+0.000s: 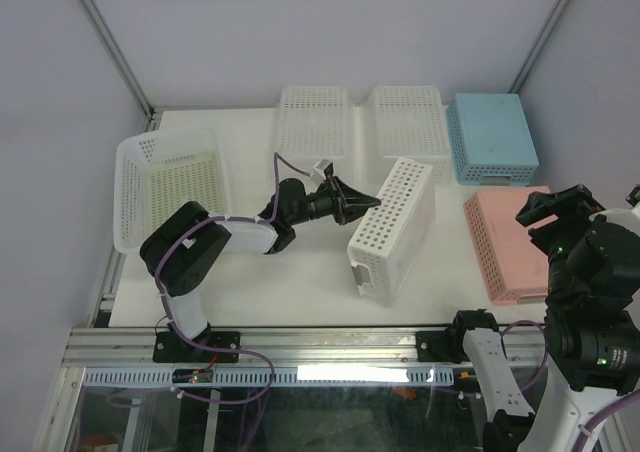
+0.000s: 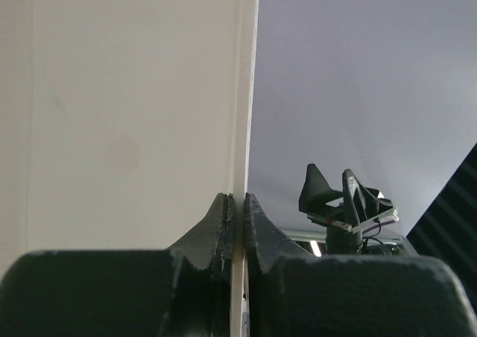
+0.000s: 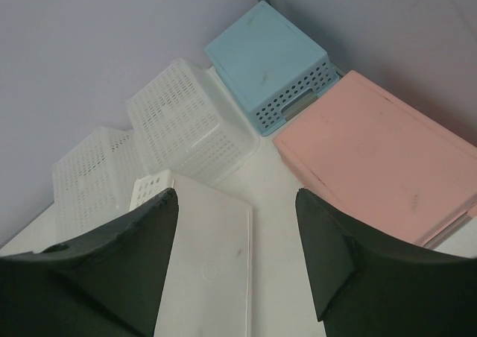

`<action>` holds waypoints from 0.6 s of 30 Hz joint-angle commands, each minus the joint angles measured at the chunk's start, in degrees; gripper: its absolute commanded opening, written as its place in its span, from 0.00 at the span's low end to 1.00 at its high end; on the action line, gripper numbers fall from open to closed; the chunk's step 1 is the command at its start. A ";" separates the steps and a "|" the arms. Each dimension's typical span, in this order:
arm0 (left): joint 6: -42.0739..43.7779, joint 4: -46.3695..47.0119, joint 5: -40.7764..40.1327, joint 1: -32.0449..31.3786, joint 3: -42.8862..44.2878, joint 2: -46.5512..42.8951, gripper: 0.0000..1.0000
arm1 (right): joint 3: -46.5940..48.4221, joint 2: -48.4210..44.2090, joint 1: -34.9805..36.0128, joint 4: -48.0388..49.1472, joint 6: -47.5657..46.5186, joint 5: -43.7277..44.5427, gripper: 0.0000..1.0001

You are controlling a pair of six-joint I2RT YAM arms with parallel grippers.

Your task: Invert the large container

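Observation:
The large container (image 1: 165,138), a white translucent basket with perforated walls and a flared rim, stands open side up at the far left of the table. No gripper touches it. My left gripper (image 1: 372,204) is shut on the thin rim of a smaller white basket with a smooth solid base (image 1: 395,227), which is tipped up on its side in the middle. In the left wrist view the jaws (image 2: 238,203) pinch that white edge. My right gripper (image 1: 555,207) is open and empty above the right side; its wrist view (image 3: 238,203) looks down on the smooth-based basket (image 3: 205,262).
Two white perforated baskets (image 1: 313,120) (image 1: 410,120) lie upside down at the back. A blue basket (image 1: 492,137) and a pink basket (image 1: 510,242) lie upside down at the right. The enclosure's walls and frame posts close in the back and sides.

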 commanded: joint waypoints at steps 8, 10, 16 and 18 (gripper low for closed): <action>2.13 11.75 -0.18 -0.06 -5.64 -2.37 0.10 | -1.09 -0.88 0.24 1.16 1.30 -0.61 0.68; 5.32 8.67 0.95 -0.06 -5.78 -2.72 0.27 | -1.31 -0.90 0.21 1.11 1.25 -0.72 0.68; 24.62 -16.92 -0.49 -0.33 -3.78 -9.62 0.68 | -1.96 -1.23 0.19 1.16 1.23 -0.56 0.68; 32.07 -28.50 -4.07 -0.68 -2.03 -12.51 0.78 | -2.19 -1.19 0.19 1.31 1.25 -0.64 0.68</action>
